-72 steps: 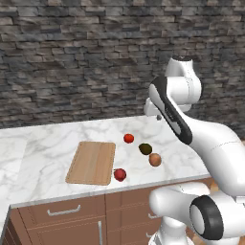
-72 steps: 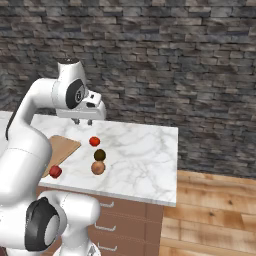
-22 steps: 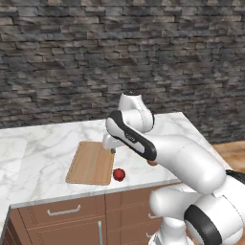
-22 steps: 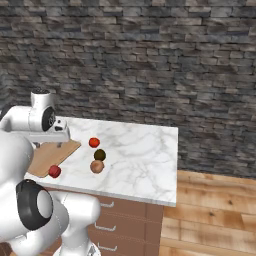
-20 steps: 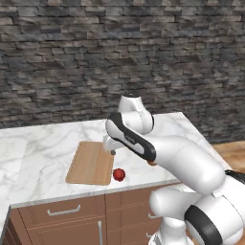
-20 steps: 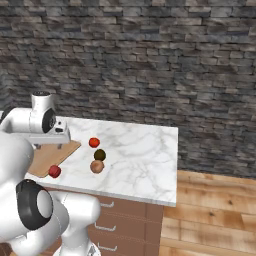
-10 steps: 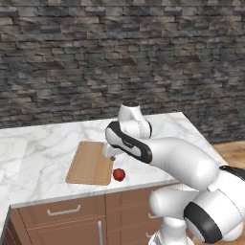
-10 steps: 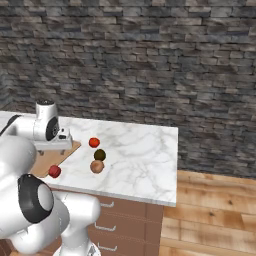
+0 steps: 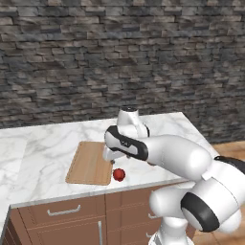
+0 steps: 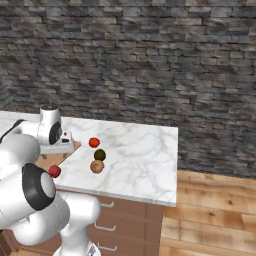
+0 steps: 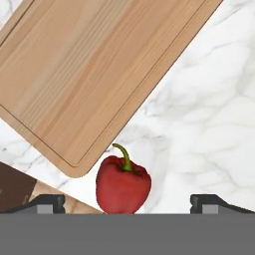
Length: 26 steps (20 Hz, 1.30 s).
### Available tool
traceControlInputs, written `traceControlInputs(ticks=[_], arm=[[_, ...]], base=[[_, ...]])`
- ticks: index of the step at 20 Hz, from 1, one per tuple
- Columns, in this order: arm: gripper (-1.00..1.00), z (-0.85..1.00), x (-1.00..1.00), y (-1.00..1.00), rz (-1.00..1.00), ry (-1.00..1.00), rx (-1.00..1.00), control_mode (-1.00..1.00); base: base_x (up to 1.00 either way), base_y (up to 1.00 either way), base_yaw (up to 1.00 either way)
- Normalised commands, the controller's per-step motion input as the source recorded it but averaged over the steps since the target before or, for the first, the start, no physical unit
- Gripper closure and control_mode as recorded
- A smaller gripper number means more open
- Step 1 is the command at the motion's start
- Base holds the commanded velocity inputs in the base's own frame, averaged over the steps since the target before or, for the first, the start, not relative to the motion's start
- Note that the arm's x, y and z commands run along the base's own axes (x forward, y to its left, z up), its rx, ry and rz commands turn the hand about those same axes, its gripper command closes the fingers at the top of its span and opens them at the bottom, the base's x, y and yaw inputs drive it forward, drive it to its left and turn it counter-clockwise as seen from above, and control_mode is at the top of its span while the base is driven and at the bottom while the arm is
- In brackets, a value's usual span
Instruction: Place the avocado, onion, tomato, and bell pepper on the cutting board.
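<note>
Hand view: the hand (image 11: 127,201) has been lowered, wide open and empty, over the bell pepper (image 11: 122,185) beside the cutting board (image 11: 94,74); grasping comes next.

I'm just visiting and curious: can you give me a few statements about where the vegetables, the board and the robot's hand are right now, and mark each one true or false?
1. The cutting board has nothing lying on it. True.
2. The bell pepper lies on the board. False: it sits on the marble counter, just off the board's corner.
3. The gripper is open, with the bell pepper between its fingertips. True, in the hand view; it has not closed on it.
4. The tomato, avocado and onion are stacked in a bowl. False: they lie in a loose row on the counter, away from the board.
5. The bell pepper has a green stem. True.
</note>
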Motion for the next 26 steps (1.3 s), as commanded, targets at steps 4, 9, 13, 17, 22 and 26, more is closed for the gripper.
traceControlInputs(ticks=[4,9,13,17,22,26], arm=[[-1.00,-0.12,-0.02,0.06,0.02,0.00,0.00,-1.00],[-1.00,-0.07,-0.11,0.05,0.02,0.00,0.00,-1.00],[-1.00,-0.08,-0.12,0.05,0.01,0.00,0.00,-1.00],[-1.00,-0.11,-0.17,0.01,0.00,0.00,0.00,-1.00],[-1.00,-0.10,-0.06,0.00,0.00,0.00,0.00,-1.00],[-1.00,-0.21,0.00,0.00,0.00,0.00,0.00,-1.00]], base=[[0.00,0.00,0.00],[0.00,0.00,0.00],[0.00,0.00,0.00],[0.00,0.00,0.00],[0.00,0.00,0.00],[0.00,0.00,0.00]])
